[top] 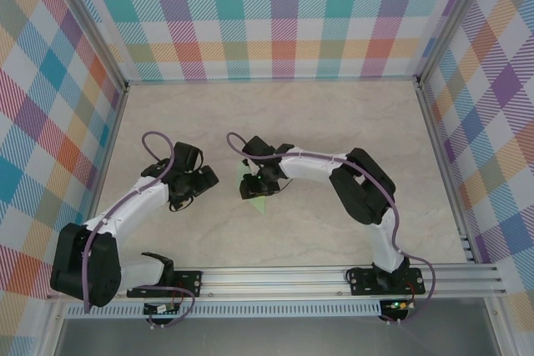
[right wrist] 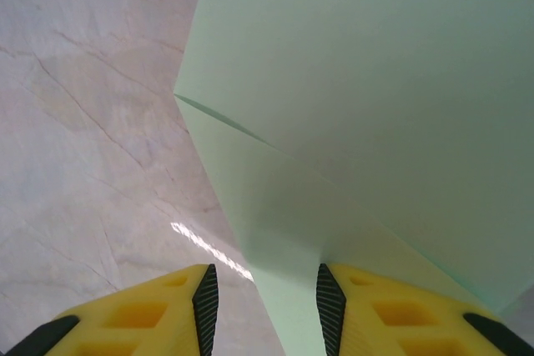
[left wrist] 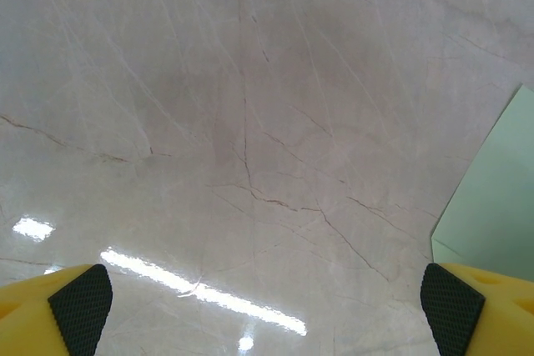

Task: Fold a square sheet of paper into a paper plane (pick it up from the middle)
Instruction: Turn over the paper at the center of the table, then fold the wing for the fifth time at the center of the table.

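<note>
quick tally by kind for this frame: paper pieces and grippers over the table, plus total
Pale green paper sheet, part-folded: 1
Grippers: 2 (left gripper, right gripper)
Total: 3

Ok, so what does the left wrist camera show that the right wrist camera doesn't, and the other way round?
Left wrist: the left gripper wide open over bare marble table, with just a corner of the green paper at the right edge.
Right wrist: the paper close up, folded into overlapping layers with a crease, and the right gripper with its fingers closer together, paper between them. Whether they pinch it I can't tell.
Both: marble tabletop, pale green paper, yellow fingers with black pads.
</note>
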Motion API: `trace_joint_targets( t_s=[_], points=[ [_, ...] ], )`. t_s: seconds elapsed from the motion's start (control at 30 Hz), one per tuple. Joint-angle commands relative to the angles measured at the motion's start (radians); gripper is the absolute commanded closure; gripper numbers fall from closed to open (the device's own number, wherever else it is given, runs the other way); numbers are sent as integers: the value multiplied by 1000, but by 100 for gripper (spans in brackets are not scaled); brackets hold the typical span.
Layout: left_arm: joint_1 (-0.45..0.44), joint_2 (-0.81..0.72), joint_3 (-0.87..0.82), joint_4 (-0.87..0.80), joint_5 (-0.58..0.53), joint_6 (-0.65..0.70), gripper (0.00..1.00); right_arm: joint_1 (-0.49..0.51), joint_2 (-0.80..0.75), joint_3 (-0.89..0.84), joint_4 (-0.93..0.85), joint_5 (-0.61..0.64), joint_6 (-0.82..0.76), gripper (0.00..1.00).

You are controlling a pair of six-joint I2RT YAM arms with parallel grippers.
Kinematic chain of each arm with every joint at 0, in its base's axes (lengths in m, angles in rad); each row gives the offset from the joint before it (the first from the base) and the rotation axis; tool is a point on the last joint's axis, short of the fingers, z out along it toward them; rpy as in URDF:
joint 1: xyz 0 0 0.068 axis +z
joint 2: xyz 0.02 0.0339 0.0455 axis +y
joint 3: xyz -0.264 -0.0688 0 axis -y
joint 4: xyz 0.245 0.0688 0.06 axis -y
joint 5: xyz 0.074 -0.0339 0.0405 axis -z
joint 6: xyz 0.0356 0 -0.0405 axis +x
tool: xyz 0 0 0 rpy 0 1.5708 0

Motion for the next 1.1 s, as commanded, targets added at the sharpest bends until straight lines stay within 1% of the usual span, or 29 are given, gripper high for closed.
trace_joint_targets(
  t_s=[0.0,0.13,0.23,0.3,0.37,0.4,0.47,0.53,0.63,0.73,0.8,1.07],
  points=[
    [19,-32,-16,14,30,-6,2,-24,-62,-87,-108,13,-128,61],
    [19,-39,-22,32,64,16,2,-60,-136,-173,-113,28,-204,61],
    [19,-43,-35,64,96,30,2,-71,-191,-202,-97,30,-212,61],
    [20,-41,-43,88,118,32,1,-72,-243,-211,-50,-33,-150,61],
    [19,-39,-52,116,148,38,1,-72,-302,-258,60,-88,-39,60],
    [18,-39,-58,134,164,38,1,-72,-327,-286,117,-96,22,60],
    [19,-40,-74,171,196,37,0,-72,-352,-321,192,-73,121,59],
    [17,-43,-90,208,228,33,0,-72,-356,-342,231,-60,168,60],
    [15,-43,-110,264,281,31,0,-82,-350,-358,235,-6,208,61],
    [6,-39,-125,300,329,31,0,-107,-346,-387,261,-16,232,61],
    [-9,-40,-130,339,335,29,0,-117,-345,-404,278,-25,234,61],
    [-50,0,-117,363,377,0,0,-149,-315,-417,274,-37,219,62]
  ],
)
